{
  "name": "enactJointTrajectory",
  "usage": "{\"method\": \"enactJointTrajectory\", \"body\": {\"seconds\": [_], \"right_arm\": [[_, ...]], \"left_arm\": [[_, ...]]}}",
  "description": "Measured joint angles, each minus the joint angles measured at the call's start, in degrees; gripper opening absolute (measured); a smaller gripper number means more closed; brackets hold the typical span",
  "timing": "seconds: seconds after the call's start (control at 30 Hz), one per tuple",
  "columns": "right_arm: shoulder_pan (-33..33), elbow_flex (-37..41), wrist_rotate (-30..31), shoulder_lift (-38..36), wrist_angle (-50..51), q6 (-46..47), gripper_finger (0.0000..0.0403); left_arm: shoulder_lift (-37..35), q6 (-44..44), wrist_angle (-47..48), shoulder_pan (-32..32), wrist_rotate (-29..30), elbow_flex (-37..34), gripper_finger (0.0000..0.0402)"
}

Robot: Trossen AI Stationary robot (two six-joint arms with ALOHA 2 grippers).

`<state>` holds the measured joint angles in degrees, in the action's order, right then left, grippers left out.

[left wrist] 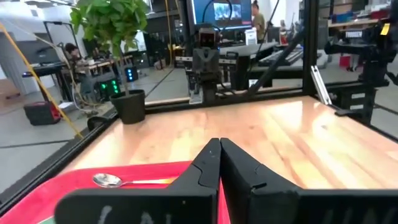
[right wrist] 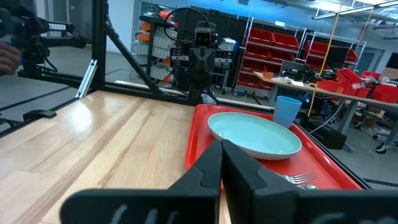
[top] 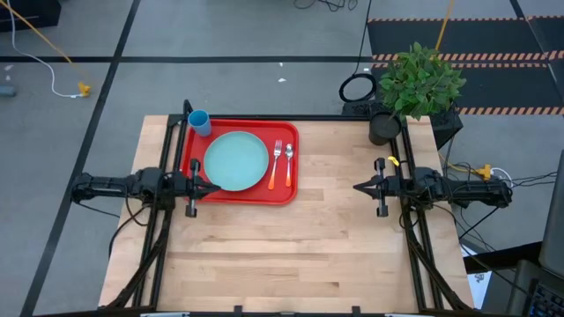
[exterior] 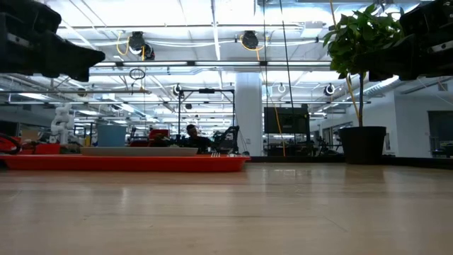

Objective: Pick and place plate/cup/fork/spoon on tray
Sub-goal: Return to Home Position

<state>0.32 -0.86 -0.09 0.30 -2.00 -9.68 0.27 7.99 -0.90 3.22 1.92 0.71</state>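
Partly hidden behind the left hand in its wrist view: orange handle of the small silver spoon. From counter level, flat red plastic tray edge-on only. Left hand over the tray's near left corner, fingers pressed together, empty; right hand likewise, over the wooden counter. On the tray: round pale-green plate, small blue cup at the far left corner, orange-handled fork between plate and spoon. Potted plant far right.
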Motion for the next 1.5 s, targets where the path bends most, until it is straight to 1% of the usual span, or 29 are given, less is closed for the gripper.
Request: {"method": "enactJointTrajectory", "body": {"seconds": [0.07,0.17,0.23,0.37,0.53,1.5], "right_arm": [[0.0,0.0,0.0,0.0,0.0,0.0,0.0],[0.0,0.0,0.0,0.0,0.0,0.0,0.0],[0.0,0.0,0.0,0.0,0.0,0.0,0.0],[0.0,0.0,0.0,0.0,0.0,0.0,0.0],[0.0,0.0,0.0,0.0,0.0,0.0,0.0],[0.0,0.0,0.0,0.0,0.0,0.0,0.0]], "left_arm": [[0.6,-0.4,0.2,0.0,-0.3,0.0,0.0005],[1.3,1.4,0.3,0.0,-0.4,0.0,0.0005],[1.3,2.6,0.3,0.0,-0.4,0.0,0.0014],[1.3,1.7,0.3,0.0,-0.4,0.0,0.0033],[1.3,2.0,0.2,0.0,-0.4,0.0,0.0041],[1.3,2.0,0.2,0.0,-0.4,0.0,0.0042]]}}
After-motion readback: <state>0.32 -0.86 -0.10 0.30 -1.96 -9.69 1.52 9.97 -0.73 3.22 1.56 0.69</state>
